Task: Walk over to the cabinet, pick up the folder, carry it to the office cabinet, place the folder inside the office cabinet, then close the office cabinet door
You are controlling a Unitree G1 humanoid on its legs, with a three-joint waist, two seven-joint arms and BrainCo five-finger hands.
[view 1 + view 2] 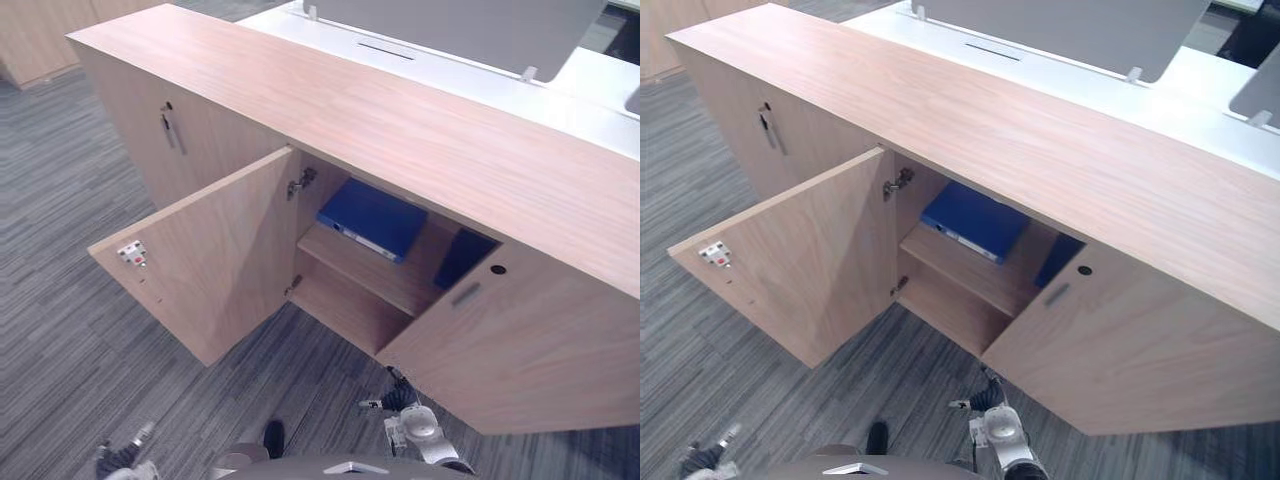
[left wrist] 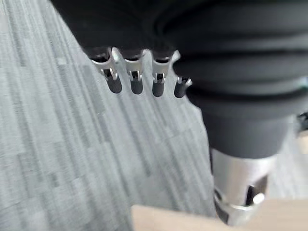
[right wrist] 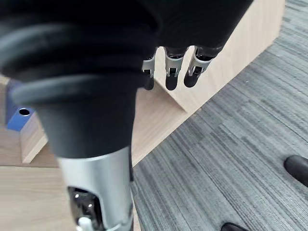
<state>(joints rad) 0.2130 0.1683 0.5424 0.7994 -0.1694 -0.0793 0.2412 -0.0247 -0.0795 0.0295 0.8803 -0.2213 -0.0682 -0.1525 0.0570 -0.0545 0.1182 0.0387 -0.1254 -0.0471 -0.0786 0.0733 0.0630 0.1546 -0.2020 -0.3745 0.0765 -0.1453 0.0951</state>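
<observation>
1. Office cabinet (image 1: 400, 120): long wooden unit on carpet floor (image 1: 60, 330). Left door of one bay stands open.
2. Left door (image 1: 220, 260): swung wide, free edge w/ latch plate (image 1: 132, 253) pointing out toward robot's left. Right door (image 1: 520, 350): closed, free edge toward centre of opening.
3. Shelf (image 1: 390, 280): inside bay, front edge exposed betw. the doors.
4. Folder (image 1: 372, 218): blue, lying flat on shelf at the back, spine facing the opening, long axis approx. along shelf front edge. Placement judged complete; closing left door remains.
5. Right hand (image 3: 172, 72): low, just beside bottom of right door's free edge; fingers straight, side by side, holding nothing.
6. Left hand (image 2: 136, 79): low over carpet, near left door's free edge but apart from it; fingers straight in a row, nothing held.

Key relation: each door's free edge lies fwd of the hand on its own side. Right hand is nearer its door; only left door needs a swing.
</observation>
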